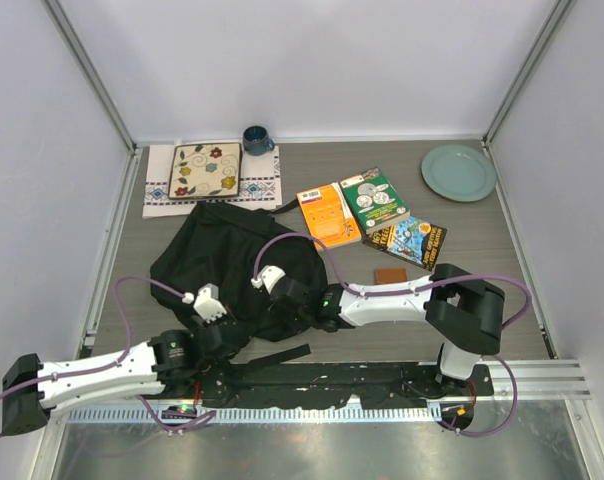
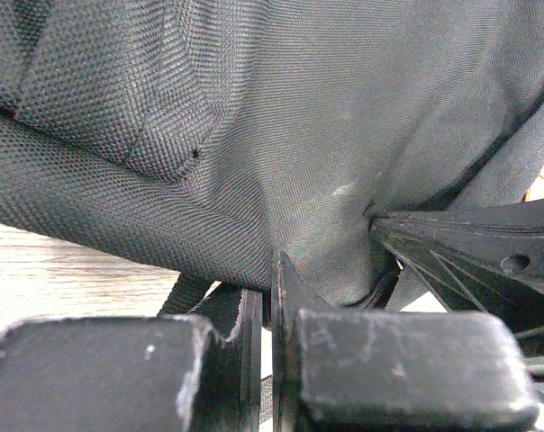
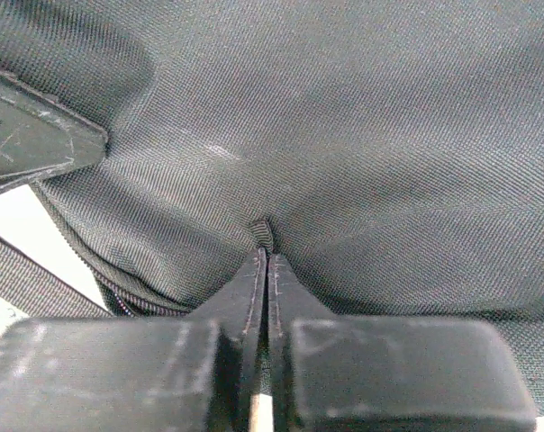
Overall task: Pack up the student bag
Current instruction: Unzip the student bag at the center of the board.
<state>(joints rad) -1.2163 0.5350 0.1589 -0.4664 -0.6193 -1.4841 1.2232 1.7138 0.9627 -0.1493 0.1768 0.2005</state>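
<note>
A floral mat (image 1: 204, 170) lies on a white cloth (image 1: 157, 190) at the far left of the table (image 1: 432, 320), with a blue mug (image 1: 257, 140) just beside its far right corner. The bag (image 1: 222, 255) lies slumped left of centre, its far edge touching the cloth and a strap (image 1: 282, 355) trailing toward the arm bases. The left claw (image 2: 274, 270) is closed, its tips against the bag's lower edge; whether any fabric is caught cannot be told. The right claw (image 3: 265, 256) is closed on a small pucker of the bag's fabric, just beside the left claw. Right of the bag lie 3 books: an orange one (image 1: 329, 213), a green one (image 1: 374, 200) overlapping it, and a dark one (image 1: 405, 242). A small brown item (image 1: 389, 275) lies near them. A green plate (image 1: 458, 172) sits at the far right.
</note>
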